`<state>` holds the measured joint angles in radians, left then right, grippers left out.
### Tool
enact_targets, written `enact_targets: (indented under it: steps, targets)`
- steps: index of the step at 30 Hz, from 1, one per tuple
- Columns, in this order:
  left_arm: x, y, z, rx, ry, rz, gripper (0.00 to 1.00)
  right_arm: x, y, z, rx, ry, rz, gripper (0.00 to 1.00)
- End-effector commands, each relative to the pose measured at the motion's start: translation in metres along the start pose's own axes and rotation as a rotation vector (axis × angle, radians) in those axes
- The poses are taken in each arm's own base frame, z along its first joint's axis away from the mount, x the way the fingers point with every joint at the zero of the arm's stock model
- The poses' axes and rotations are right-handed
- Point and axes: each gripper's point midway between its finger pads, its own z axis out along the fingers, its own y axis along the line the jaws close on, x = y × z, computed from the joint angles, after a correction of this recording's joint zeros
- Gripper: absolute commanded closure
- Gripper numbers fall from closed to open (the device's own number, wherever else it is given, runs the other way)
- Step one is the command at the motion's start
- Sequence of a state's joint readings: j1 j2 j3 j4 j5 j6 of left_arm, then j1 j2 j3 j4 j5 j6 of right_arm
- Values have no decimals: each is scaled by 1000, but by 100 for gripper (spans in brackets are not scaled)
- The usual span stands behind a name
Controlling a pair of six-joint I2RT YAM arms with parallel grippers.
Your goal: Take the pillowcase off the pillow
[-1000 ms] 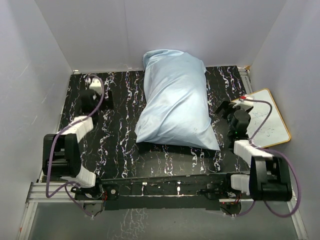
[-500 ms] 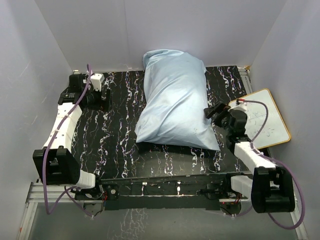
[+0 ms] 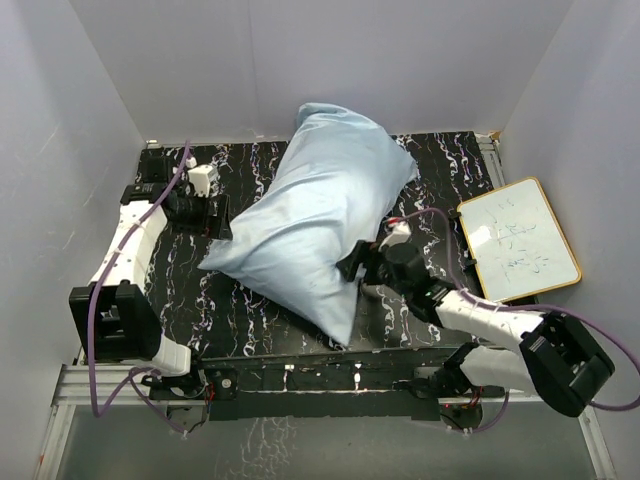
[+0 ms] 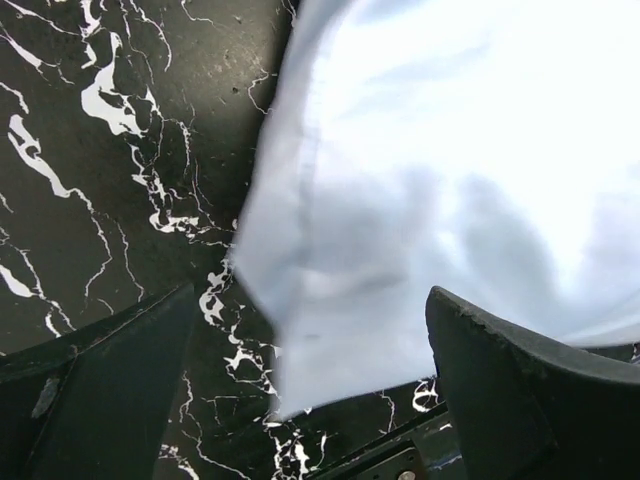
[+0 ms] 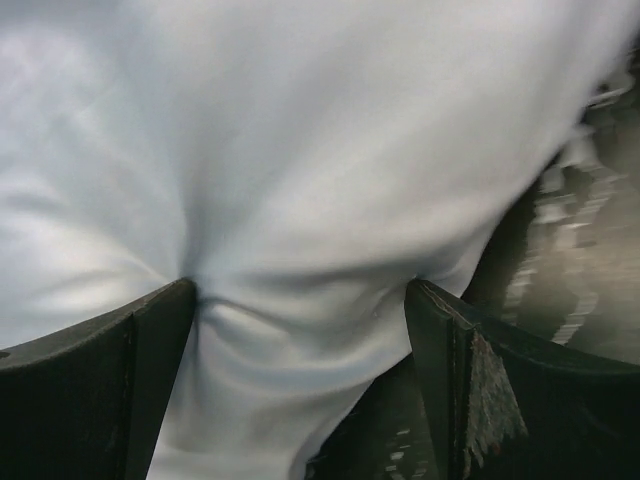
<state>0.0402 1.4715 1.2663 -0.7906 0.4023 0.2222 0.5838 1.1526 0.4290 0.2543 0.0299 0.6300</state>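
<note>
- Step in hand, as we judge it: getting a first grip. The pillowcase is fully on and lies slantwise across the counter; its far end is up by the back wall and its near corner is close to the front edge; none of it is peeled off yet.
- Our right claw presses into the case's near right flank; its fingers stand wide apart with cloth bulging and creasing between them, so it is released, not clenched on anything.
- Our left claw sits just beside the case's left corner, likewise released; in its wrist view the flat corner lies on the counter between the spread fingers, apart from both.
- Next, we judge, one claw must pinch only the thin, slippery cloth while the other pins the stuffing, then draw along the case's length; catching cloth and stuffing together would merely drag the whole bundle.
- Hidden: the pillow shows nowhere, being wholly inside the case; we cannot tell which end is the opening, though a stitched hem runs along the edge in the left wrist view; the right wrist view is blurred at its right side.
</note>
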Motion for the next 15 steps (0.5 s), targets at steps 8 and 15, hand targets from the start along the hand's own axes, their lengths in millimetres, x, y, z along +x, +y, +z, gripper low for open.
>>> enact_targets:
  steps: [8, 15]
  targets:
    - [-26, 2, -59, -102, -107, 97, 3, 104, 185, 52, -229, 216, -231, 9]
    - [-3, 5, -61, -122, -52, 144, 3, 55, 255, 44, -357, 150, -242, 2]
